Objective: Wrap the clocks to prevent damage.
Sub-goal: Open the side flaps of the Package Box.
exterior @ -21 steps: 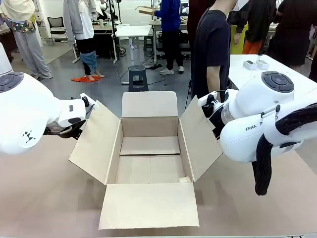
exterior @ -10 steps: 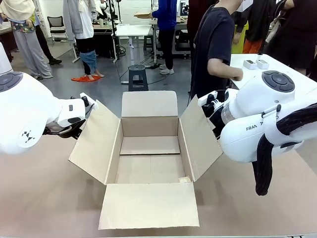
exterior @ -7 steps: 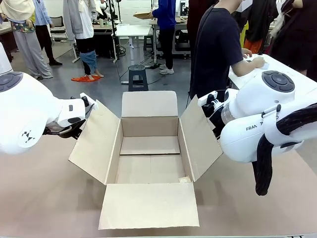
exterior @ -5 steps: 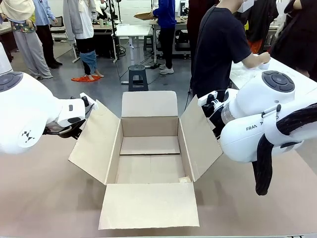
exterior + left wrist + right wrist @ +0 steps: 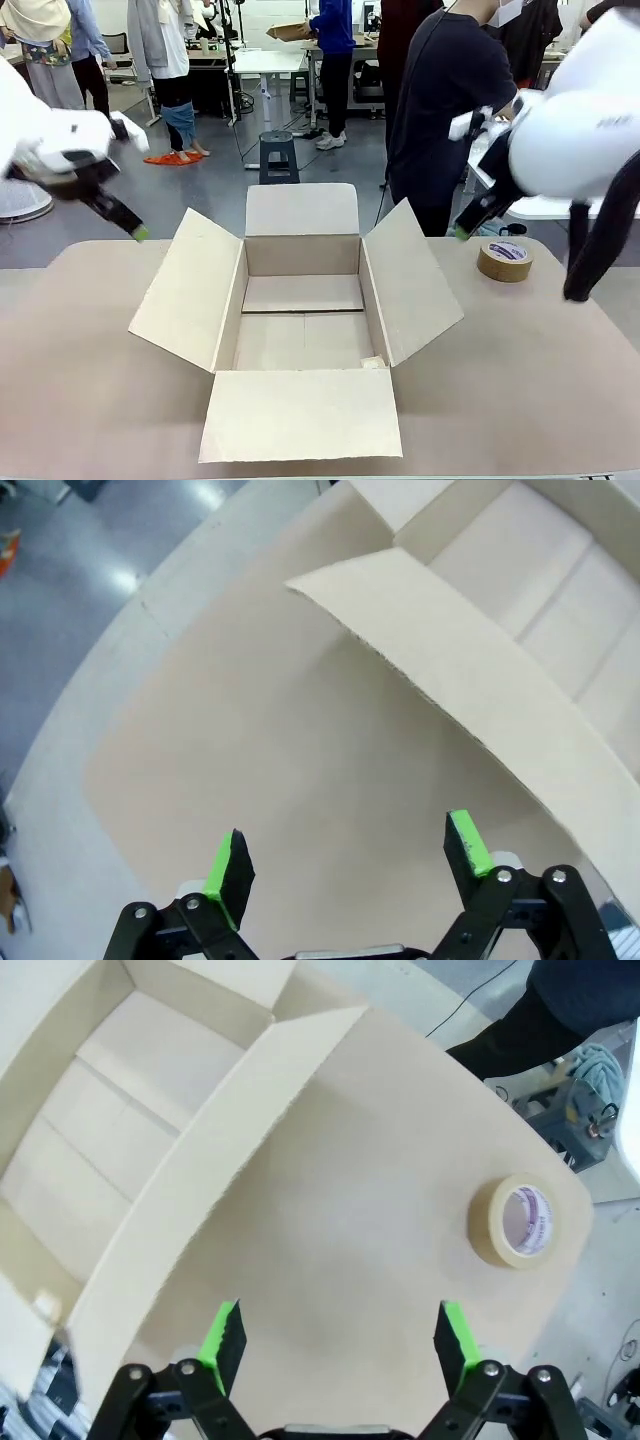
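The clocks are out of view. An open, empty cardboard box sits mid-table with all its flaps spread. My left gripper hangs above the table's left end, off the box's left flap, open with nothing between its green pads. My right gripper hovers above the table beyond the right flap, also open and empty. In the left wrist view the left gripper looks down on bare tabletop. In the right wrist view the right gripper does the same.
A roll of brown tape lies flat on the table right of the box, also seen as the tape roll from the right wrist. A person in a dark T-shirt stands at the far side. A black stool stands on the floor behind.
Both arms have lifted up and away from the box's side flaps, which now lean further outward. The tape roll has come into view. The person has turned toward the white table at right.
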`<state>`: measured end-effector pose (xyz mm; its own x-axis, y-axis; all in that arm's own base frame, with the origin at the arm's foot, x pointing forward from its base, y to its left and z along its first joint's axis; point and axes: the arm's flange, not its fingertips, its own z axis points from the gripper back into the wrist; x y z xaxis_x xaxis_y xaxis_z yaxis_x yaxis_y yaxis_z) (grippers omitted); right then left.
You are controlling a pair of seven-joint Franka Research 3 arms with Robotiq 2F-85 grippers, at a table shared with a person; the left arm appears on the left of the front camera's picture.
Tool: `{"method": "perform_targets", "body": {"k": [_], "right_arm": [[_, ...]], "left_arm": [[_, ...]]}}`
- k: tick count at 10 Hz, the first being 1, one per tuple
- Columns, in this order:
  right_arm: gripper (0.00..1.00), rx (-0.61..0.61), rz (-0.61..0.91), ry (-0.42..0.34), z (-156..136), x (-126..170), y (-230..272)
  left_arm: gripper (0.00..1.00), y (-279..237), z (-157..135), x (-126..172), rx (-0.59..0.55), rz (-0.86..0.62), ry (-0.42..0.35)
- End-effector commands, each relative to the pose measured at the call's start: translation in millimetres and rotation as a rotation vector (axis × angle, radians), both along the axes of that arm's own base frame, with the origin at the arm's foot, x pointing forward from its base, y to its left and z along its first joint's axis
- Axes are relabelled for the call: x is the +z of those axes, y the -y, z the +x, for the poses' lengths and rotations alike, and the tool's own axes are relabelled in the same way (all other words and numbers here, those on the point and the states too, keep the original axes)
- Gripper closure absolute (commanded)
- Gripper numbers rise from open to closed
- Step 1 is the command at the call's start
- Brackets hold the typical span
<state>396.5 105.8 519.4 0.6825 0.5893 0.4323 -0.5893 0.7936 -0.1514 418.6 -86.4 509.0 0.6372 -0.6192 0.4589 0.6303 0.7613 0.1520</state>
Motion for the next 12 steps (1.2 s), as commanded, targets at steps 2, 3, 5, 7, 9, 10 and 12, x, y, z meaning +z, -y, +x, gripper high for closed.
{"method": "perform_targets", "body": {"k": [2, 3, 5, 7, 9, 10, 12], "right_arm": [[0.0, 0.042, -0.078, 0.019, -50.8, 76.7, -41.2], [0.0, 0.027, -0.02, 0.007, -18.3, 37.7, -8.6], [0.0, 0.027, -0.02, 0.007, -18.3, 37.7, -8.6], [0.0, 0.027, -0.02, 0.007, -18.3, 37.7, -8.6], [0.0, 0.27, 0.165, -0.031, -22.5, 50.2, 8.1], [0.0, 0.468, 0.34, 0.027, -21.9, 59.7, 20.7], [0.0, 0.644, 0.58, 0.192, -21.1, 74.0, 46.6]], "left_arm": [[0.0, 17.0, -19.8, 78.8, -0.104, 0.046, -0.022], [0.0, 24.4, -32.5, 89.2, -0.11, 0.062, -0.078], [0.0, 8.8, -20.6, 69.5, -0.068, 0.022, -0.01], [0.0, 8.8, -20.6, 69.5, -0.068, 0.022, -0.01], [0.0, 3.5, -28.5, 79.7, -0.291, -0.049, 0.005], [0.0, -8.0, -23.5, 88.0, -0.437, -0.205, 0.065], [0.0, -30.9, -20.4, 98.6, -0.568, -0.406, 0.223]]}}
